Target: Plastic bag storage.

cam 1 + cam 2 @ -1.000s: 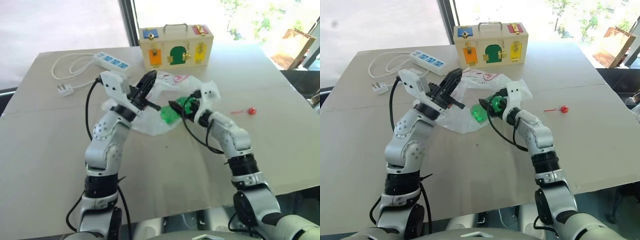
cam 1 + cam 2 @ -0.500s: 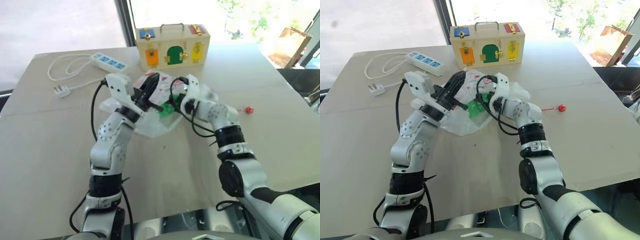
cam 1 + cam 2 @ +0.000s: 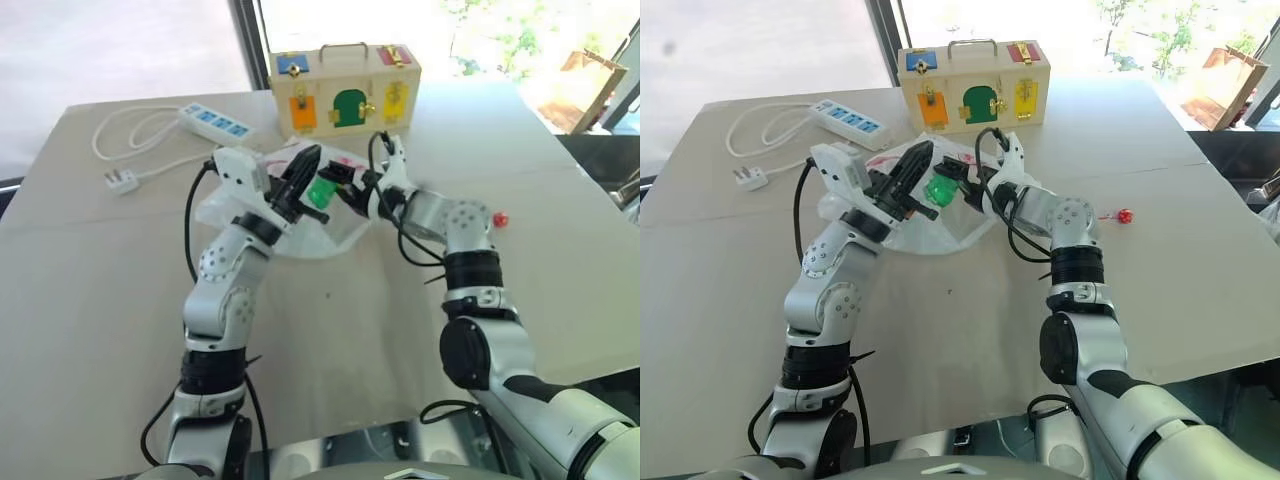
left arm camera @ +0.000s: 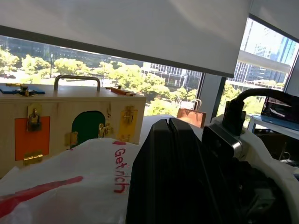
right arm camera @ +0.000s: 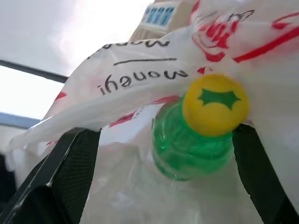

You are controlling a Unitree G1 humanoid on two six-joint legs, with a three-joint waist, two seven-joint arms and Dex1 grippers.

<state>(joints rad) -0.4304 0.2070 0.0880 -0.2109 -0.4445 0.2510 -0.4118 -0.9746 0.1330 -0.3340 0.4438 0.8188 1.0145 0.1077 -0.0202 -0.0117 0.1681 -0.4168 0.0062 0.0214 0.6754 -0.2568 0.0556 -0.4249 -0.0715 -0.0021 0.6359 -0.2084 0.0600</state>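
The plastic bag, thin white with red print, hangs open over the middle of the table. Its upper edge runs up to my left gripper, whose black fingers are pressed shut on it. My right gripper reaches in from the right, its fingers open around a green bottle with a yellow cap at the bag's mouth, right beside the left fingers. In the right wrist view the bottle sits between the two spread fingers, with the bag's printed edge stretched over it.
A wooden lock box stands just behind the bag. At the back left lie a power strip and its plug. A small red lollipop lies to the right of my right arm. The table's front half is bare.
My right gripper has risen and swung left with the green bottle, rolling over, up to the bag's mouth beside the left fingers. The left gripper has kept its place.
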